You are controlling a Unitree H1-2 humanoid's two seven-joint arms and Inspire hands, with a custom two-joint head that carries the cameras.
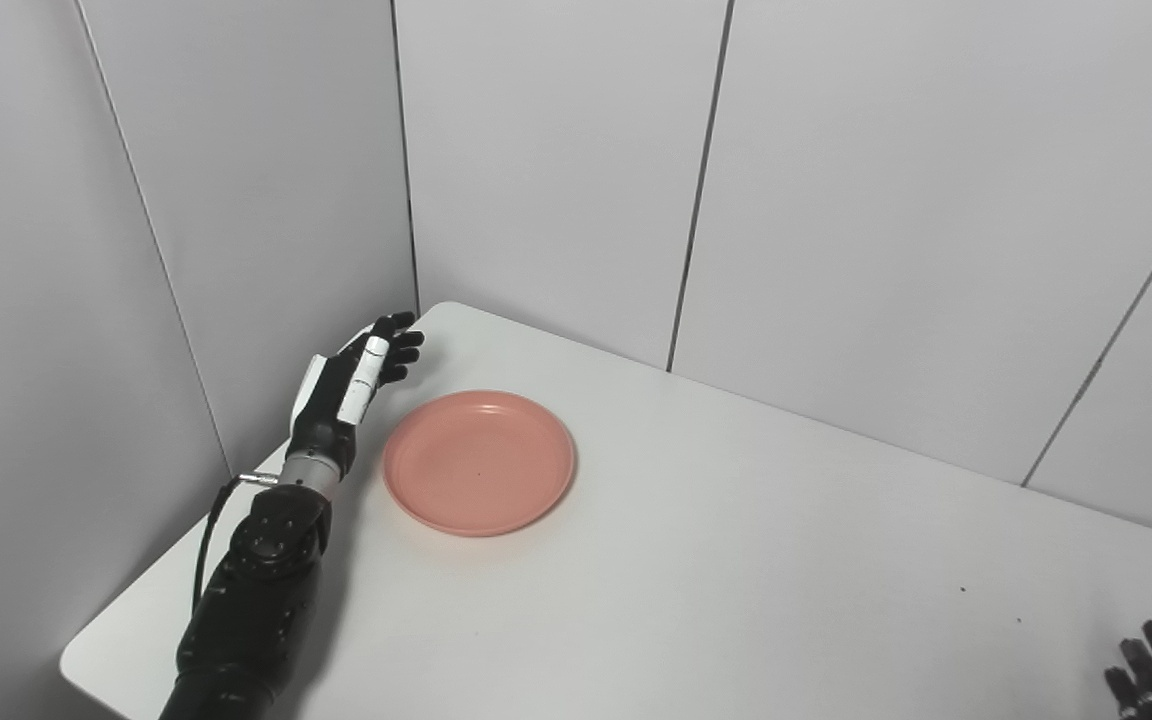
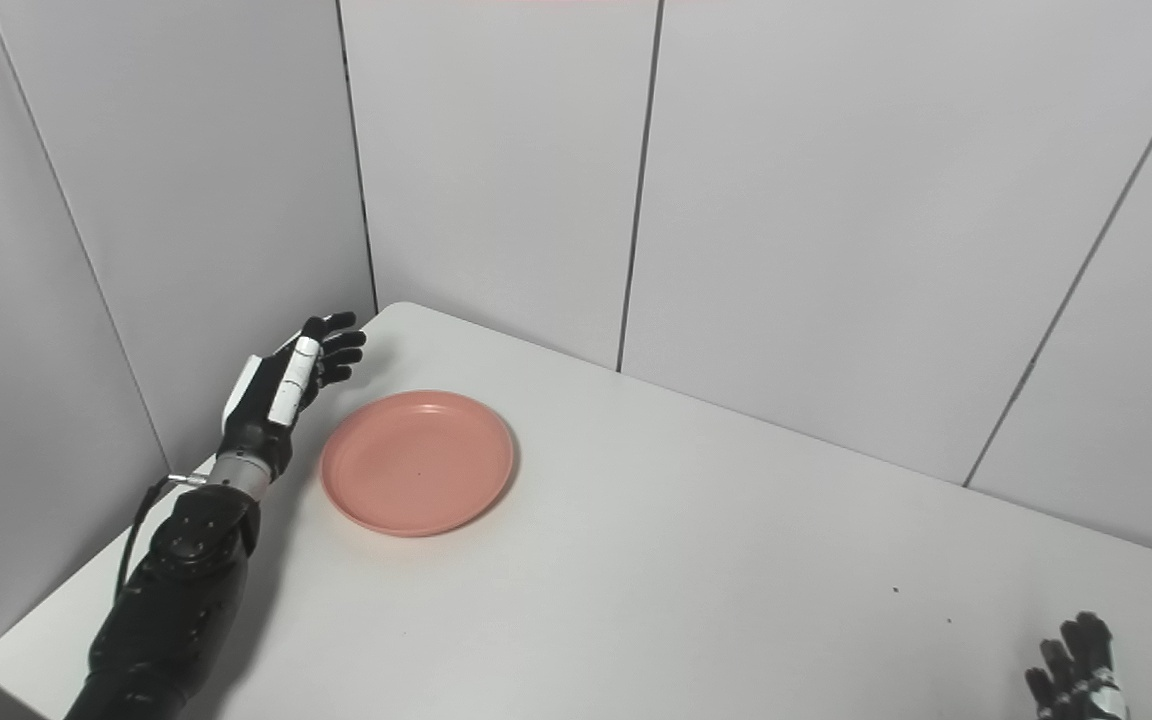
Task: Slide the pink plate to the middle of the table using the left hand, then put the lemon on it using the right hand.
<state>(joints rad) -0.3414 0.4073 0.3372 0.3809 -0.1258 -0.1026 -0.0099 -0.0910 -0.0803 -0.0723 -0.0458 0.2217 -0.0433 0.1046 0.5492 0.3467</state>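
**Q:** Pink plate, where is it?

**Me:** Pink plate (image 1: 479, 462) sits flat on the white table (image 1: 736, 560), left of frame centre, toward the table's far left corner. Nothing on it. It lies well left of the table's middle.

**Q:** Your left hand?

**Me:** My left hand (image 1: 356, 380) is up in the left of the frame, just beside the plate's left rim, on the wall side. Fingers (image 1: 396, 345) are spread and slightly curled, pointing toward the far corner. It grips nothing. Can't tell whether the palm edge touches the rim; looks like a small gap. Forearm comes in from the bottom left, over the table's near left corner, with a black cable (image 1: 208, 540) looping off the wrist.

**Q:** Right hand?

**Me:** My right hand (image 2: 1076, 675) is only partly visible at the bottom right corner of the frame, fingertips poking up over the table edge. Fingers look apart and nothing shows between them, but most of the hand is cut off, so I can't tell its state for sure.

**Q:** Lemon?

**Me:** Can't locate it in either view.

**Q:** Surroundings?

**Me:** Grey wall panels (image 1: 556, 170) with dark seams behind the table, on the left and at the back.
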